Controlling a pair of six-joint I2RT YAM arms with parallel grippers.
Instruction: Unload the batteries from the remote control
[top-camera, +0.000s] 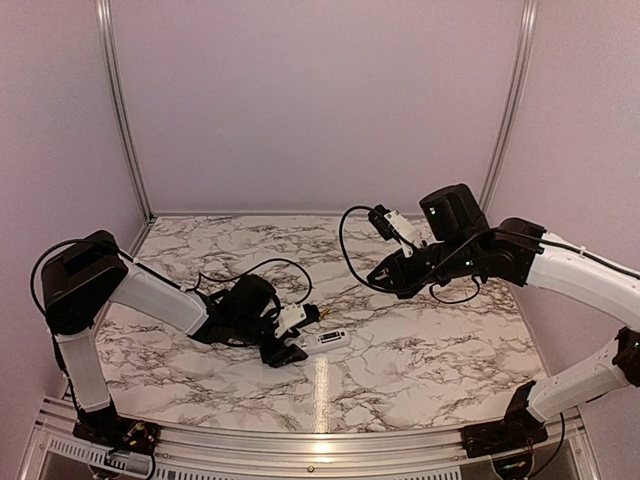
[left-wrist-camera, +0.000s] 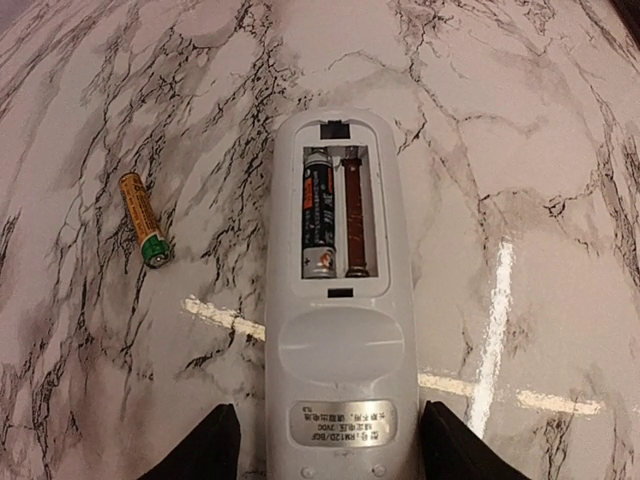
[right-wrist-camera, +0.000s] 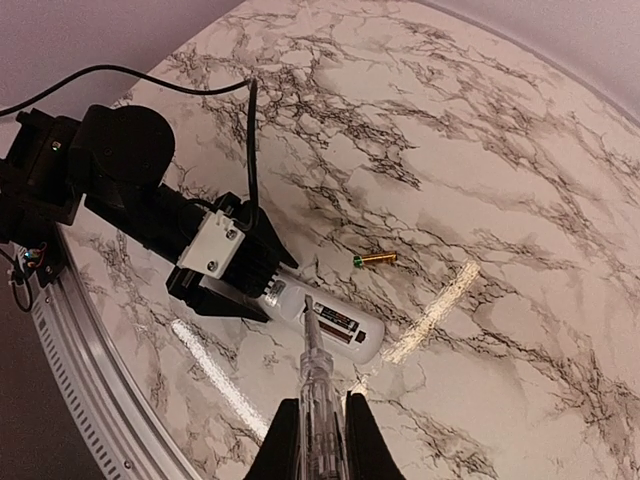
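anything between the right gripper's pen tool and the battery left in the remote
Nothing visible: the slim white plastic remote has its compartment open, the dark cylindrical battery bare inside, and the clear pen-like tool in the right gripper faces open air.

light is soft and even, falling from above, with a faint lilac cast on the walls (top-camera: 320, 100). the glossy counter (top-camera: 420, 340) throws back a bright streak near its front edge in the top view, and thin white glare bars cross it in both wrist views. shadows are weak and diffuse, darkest under the left arm (top-camera: 150, 295). the top view is slightly soft and grainy. the left wrist view is sharp on the remote control (left-wrist-camera: 340, 330), while the left gripper (left-wrist-camera: 325, 445) shows its jaws as featureless dark wedges, and the marble veins bow toward the edges. in the right wrist view the pale tool (right-wrist-camera: 315, 400), close to the lens, is blurred.
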